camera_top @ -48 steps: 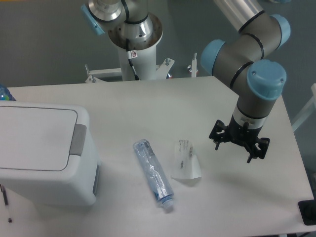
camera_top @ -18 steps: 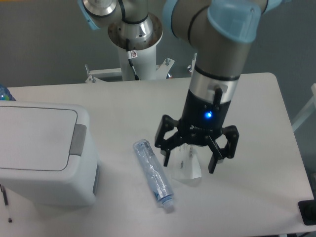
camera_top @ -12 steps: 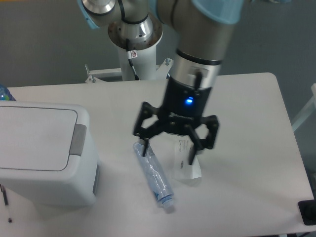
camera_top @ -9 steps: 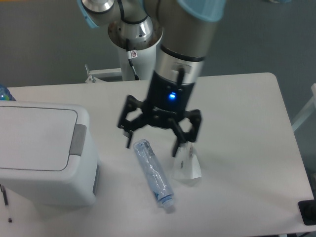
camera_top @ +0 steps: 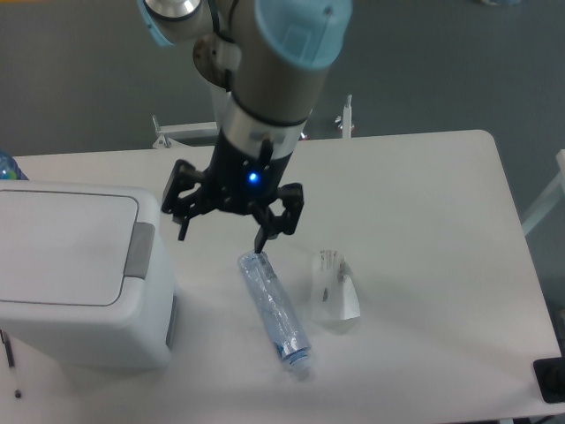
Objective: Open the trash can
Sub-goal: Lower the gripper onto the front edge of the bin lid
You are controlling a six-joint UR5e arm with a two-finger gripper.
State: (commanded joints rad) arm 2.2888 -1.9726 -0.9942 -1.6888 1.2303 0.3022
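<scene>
Bin (camera_top: 75, 274) near left, lid (camera_top: 62, 247) shut, grey tab (camera_top: 139, 251) on its right edge, untouched. Crushed bottle (camera_top: 274, 311) and clear cup (camera_top: 334, 287) lie mid-table, no part of my job. My gripper (camera_top: 222, 233) hangs above table between bin and bottle, fingers spread wide, empty. Seconds ago it was over right side; since swept left past cup and bottle. Reads as approach nearly done: tab press next, lid not yet opened.
</scene>
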